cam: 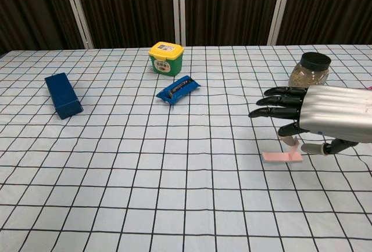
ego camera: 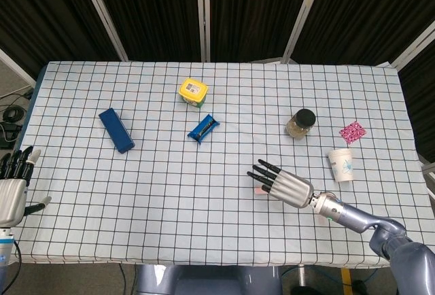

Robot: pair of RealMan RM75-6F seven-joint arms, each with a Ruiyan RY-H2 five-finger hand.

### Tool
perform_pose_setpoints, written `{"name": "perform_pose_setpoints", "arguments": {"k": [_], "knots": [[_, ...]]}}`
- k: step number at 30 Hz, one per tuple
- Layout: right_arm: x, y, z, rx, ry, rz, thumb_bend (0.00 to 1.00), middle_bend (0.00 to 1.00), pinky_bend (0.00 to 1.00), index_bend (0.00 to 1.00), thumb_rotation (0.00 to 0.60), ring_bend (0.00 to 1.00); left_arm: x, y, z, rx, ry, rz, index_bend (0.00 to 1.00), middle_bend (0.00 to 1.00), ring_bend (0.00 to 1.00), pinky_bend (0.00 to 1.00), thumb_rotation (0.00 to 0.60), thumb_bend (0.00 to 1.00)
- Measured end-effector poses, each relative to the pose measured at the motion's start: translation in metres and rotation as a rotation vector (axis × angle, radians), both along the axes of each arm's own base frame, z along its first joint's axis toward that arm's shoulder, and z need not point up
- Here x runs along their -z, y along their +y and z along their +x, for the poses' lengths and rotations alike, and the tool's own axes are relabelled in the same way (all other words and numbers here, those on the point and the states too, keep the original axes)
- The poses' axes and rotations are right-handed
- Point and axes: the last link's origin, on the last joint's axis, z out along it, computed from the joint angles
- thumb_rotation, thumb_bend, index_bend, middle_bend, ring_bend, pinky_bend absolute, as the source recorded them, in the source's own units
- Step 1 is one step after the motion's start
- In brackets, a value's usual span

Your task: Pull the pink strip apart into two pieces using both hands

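The pink strip (cam: 282, 157) lies flat on the checked cloth at the right, with one end (cam: 293, 143) turned up and bent. In the head view only a sliver of the pink strip (ego camera: 259, 190) shows beneath the fingertips. My right hand (cam: 325, 118) hovers just over it, fingers stretched out to the left and holding nothing. Its lowest finger (cam: 289, 130) touches the raised end, and the thumb sits close behind it. From above, the right hand (ego camera: 285, 186) covers most of the strip. My left hand (ego camera: 12, 186) stays off the table's left edge, fingers spread and empty.
A yellow-lidded green tub (cam: 165, 58), a blue wrapper (cam: 178, 89) and a blue box (cam: 63, 94) lie at the middle and left. A jar (cam: 310, 69) stands behind the right hand. A paper cup (ego camera: 342, 164) and a pink patterned packet (ego camera: 352, 132) sit further right.
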Motion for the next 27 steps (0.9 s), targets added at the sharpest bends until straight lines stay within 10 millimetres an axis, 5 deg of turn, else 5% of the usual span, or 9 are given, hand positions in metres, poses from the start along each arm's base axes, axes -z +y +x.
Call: {"name": "perform_pose_setpoints", "arguments": {"k": [14,27], "knots": [[0.002,-0.003,-0.002,0.036,-0.037,0.0,0.38,0.1,0.0,0.71,0.6,0.0,0.0,0.0,0.001,0.003,0.001,-0.003,0.0,0.0,0.0,0.0,0.6,0.0],[-0.004,-0.007,0.02,0.08,-0.179,0.01,0.39,0.1,0.0,0.73,0.6,0.0,0.001,0.002,-0.001,-0.003,-0.006,-0.014,0.0,0.0,0.0,0.0,0.6,0.0]]}}
